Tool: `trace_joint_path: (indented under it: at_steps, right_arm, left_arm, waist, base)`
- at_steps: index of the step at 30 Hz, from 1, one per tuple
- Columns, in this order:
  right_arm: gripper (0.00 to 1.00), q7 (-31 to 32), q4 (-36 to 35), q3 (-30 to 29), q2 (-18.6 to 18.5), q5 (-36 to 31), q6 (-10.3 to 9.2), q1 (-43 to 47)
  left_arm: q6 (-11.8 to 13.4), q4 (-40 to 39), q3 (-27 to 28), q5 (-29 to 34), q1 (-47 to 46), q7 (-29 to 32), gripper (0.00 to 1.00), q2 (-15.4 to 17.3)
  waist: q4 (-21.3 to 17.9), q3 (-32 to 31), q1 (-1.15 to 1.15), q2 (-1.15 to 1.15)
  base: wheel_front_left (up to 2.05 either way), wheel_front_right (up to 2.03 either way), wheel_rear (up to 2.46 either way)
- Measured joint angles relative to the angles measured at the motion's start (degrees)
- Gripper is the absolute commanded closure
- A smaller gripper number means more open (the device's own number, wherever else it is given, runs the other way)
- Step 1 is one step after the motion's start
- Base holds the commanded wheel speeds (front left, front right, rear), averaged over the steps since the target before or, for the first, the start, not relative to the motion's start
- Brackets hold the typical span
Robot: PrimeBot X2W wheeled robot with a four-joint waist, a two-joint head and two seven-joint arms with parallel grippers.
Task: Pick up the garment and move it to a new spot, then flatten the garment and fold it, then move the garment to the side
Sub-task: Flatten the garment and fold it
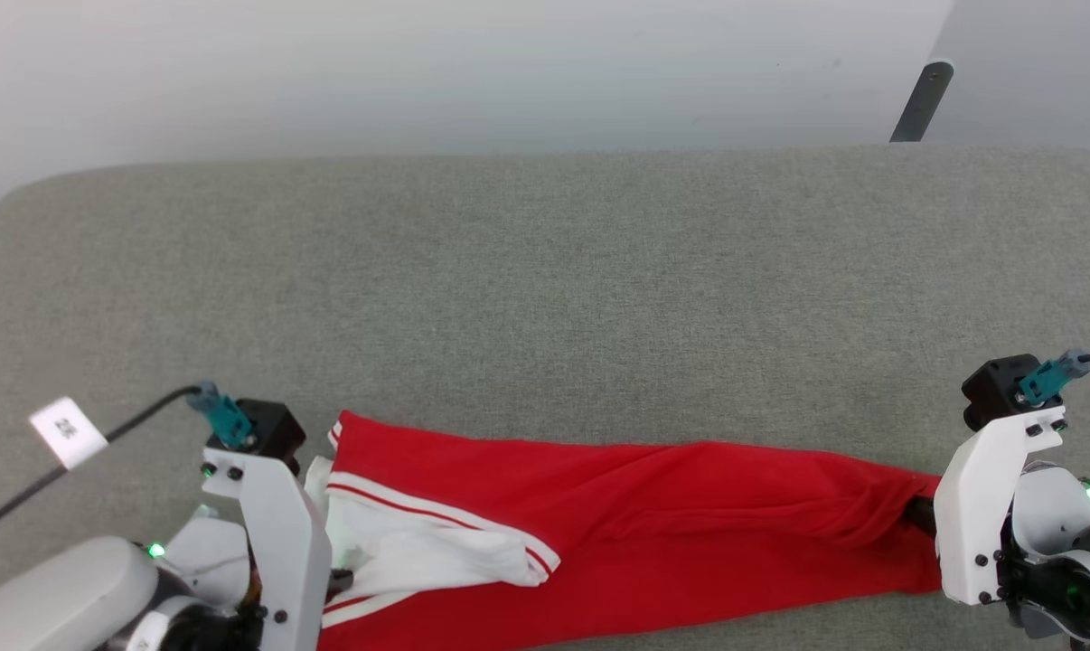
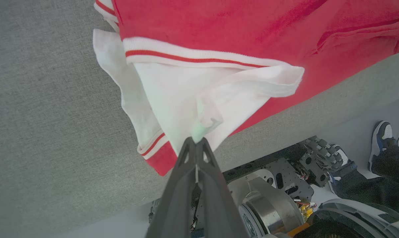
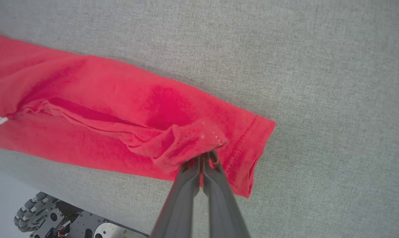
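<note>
Clenched on a pinch of white cloth, the robot's left claw (image 2: pixel 197 142) grips the garment (image 1: pixel 653 506) by its white end panel (image 2: pixel 186 96) at the near left of the grey table (image 1: pixel 545 271). That panel lies bunched and doubled over on itself, with a striped trim band (image 2: pixel 193 59) running along the seam where white meets red. From there the red body stretches rightward in a long, narrow strip close to the table's near edge, resting on the surface, and a deep crease (image 3: pixel 87 115) runs lengthwise through it. At the far right end the right claw (image 3: pixel 204 157) is likewise shut tight, its tips nipping a small fold of red fabric just inside the stitched hem (image 3: pixel 252 145).

With the cloth drawn out between the two arms and lying on the table, the work appears to be at the flattening stage, with no fold begun. The strip looks rolled in on itself rather than spread, and the next move is likely for both grips to open and let go of the cloth. The fabric would then need opening across its width toward the bare middle of the table. The doubled white panel will probably need a separate tug or a fresh grip before any tidy fold is possible.
</note>
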Motion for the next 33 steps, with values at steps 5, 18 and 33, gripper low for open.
trace_joint_path:
  at_steps: [5, 18, 33]
  right_arm:
    - [1.0, 0.19, -0.09, -0.2, 0.75, -0.53, 0.0, 0.48]
    - [0.0, 0.11, -1.42, -0.24, 2.43, 0.94, 0.0, 0.98]
    - [0.0, -7.0, -5.63, -7.9, 5.86, -1.29, 0.0, 7.88]
  left_arm:
    - [-0.82, 2.01, -0.91, 0.53, 1.01, -1.36, 0.62, -1.61]
    - [-1.78, 3.27, -0.58, -0.11, 3.14, -3.8, 0.0, -1.96]
    - [-3.45, 3.64, 4.28, 4.95, 11.24, -26.82, 0.0, -1.8]
  waist:
    - [-0.4, 0.18, 0.0, 0.0]
    - [-1.26, -1.38, 0.0, 0.0]
    - [-0.13, -5.93, 0.0, 0.0]
  base:
    - [0.0, 0.0, 0.0]
    - [0.0, 0.0, 0.0]
    - [0.0, 0.0, 0.0]
